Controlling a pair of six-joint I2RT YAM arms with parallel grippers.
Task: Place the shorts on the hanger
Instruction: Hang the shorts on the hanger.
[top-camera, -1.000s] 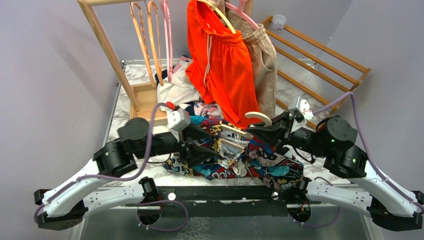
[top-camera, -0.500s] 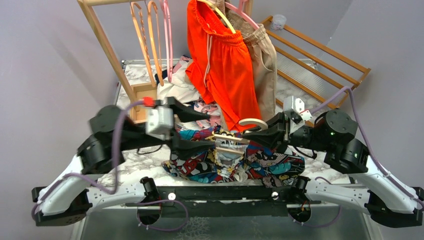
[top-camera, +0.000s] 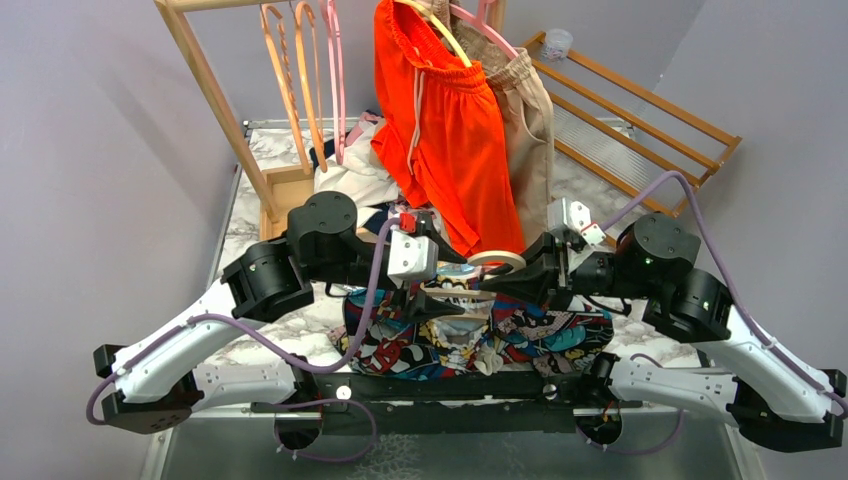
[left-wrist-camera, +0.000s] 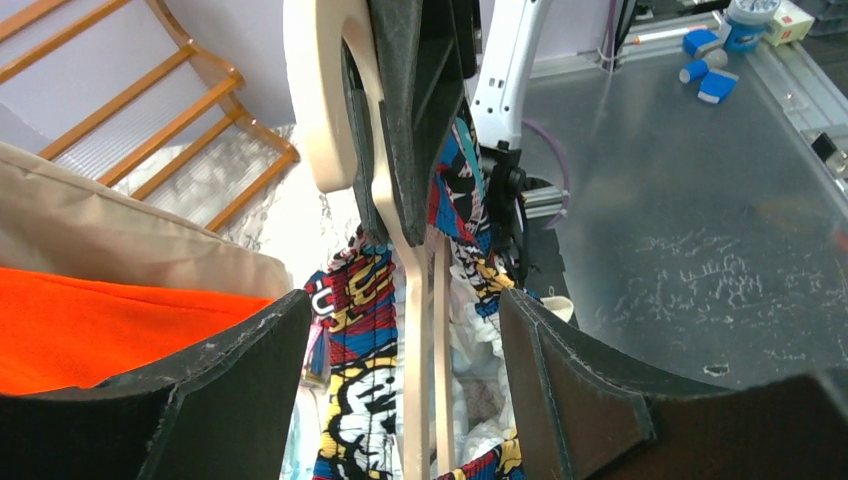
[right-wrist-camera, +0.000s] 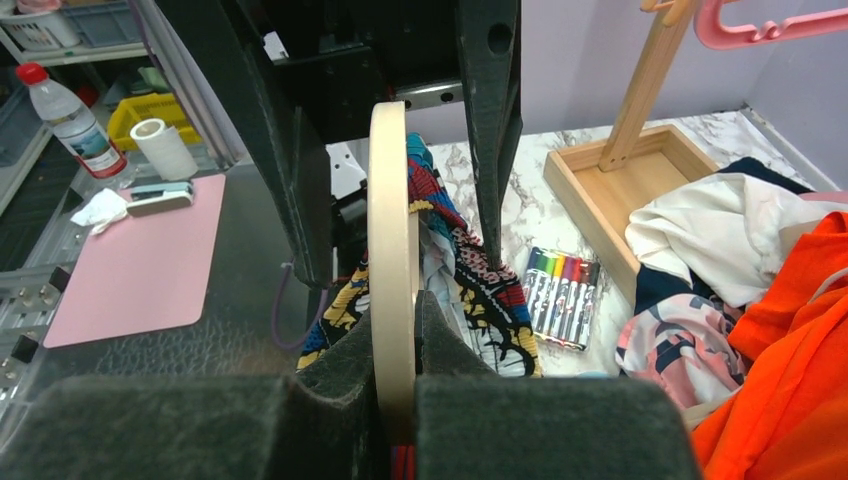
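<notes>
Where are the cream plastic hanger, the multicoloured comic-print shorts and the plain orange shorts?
cream plastic hanger (right-wrist-camera: 392, 250): right wrist view, its curved edge.
multicoloured comic-print shorts (top-camera: 545, 333): top view, right-hand fabric.
plain orange shorts (top-camera: 455, 140): top view, front panel.

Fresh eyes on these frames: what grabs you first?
The bright orange shorts hanging from the wooden rack at back centre dominate. In front of them, at centre, the right gripper is clamped on the cream hanger, with the comic-print shorts bunched beneath it. The left gripper faces the hanger with its jaws open.
</notes>
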